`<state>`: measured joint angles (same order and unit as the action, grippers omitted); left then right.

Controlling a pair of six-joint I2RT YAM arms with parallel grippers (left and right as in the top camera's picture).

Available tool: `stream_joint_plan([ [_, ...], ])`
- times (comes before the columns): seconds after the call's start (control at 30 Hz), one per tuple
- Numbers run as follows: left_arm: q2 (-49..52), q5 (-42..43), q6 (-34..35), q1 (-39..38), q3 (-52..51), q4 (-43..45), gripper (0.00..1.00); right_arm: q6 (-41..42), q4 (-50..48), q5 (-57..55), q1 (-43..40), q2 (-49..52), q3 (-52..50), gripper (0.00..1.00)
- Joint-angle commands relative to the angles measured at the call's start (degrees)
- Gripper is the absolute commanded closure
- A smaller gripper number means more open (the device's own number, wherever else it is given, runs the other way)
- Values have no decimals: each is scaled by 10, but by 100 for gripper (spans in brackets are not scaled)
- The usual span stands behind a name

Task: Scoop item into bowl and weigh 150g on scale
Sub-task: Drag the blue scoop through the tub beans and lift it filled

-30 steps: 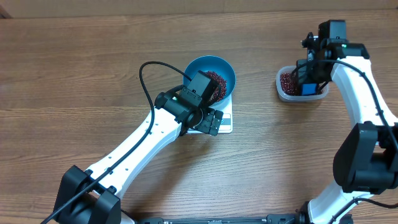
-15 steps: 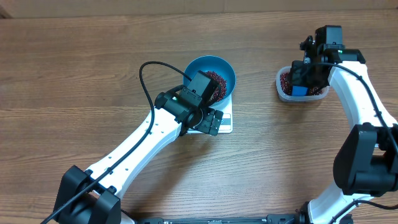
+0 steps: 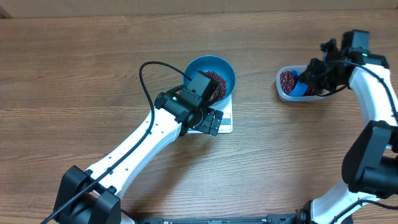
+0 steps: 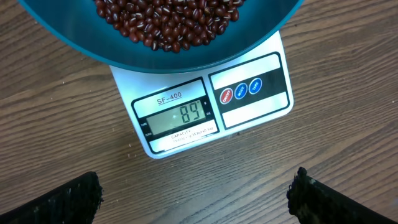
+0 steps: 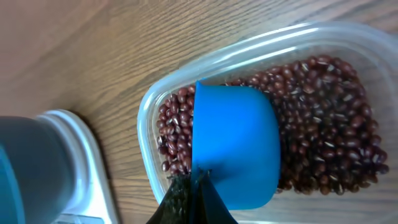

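Blue bowl [image 3: 211, 76] on scale [image 4: 211, 102], partly filled with beans [image 4: 168, 18]. More beans in clear tub [image 5: 249, 56]. Right gripper [image 5: 194, 193] clamped on blue scoop [image 5: 233, 146] in tub; left gripper [image 4: 193, 199] spread wide, empty.

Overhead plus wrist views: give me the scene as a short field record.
bowl: blue bowl sits on the scale, holds beans
scale display: reads 89
tub: clear tub of beans on the robot's right side of the table
scoop: blue scoop in the tub, on the beans
right gripper: shut on the scoop
left gripper: open, above the scale, holding nothing
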<state>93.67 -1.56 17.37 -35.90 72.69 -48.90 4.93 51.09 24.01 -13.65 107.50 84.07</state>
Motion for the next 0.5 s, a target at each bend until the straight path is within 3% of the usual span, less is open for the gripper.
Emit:
stream_joint_plan([
  [0.0, -2, -5, -13, 0, 2, -1, 0, 11, 2, 97, -36, 0, -3, 96],
  [0.47, -2, -5, -13, 0, 2, -1, 1, 8, 24, 111, -109, 0, 1, 96],
])
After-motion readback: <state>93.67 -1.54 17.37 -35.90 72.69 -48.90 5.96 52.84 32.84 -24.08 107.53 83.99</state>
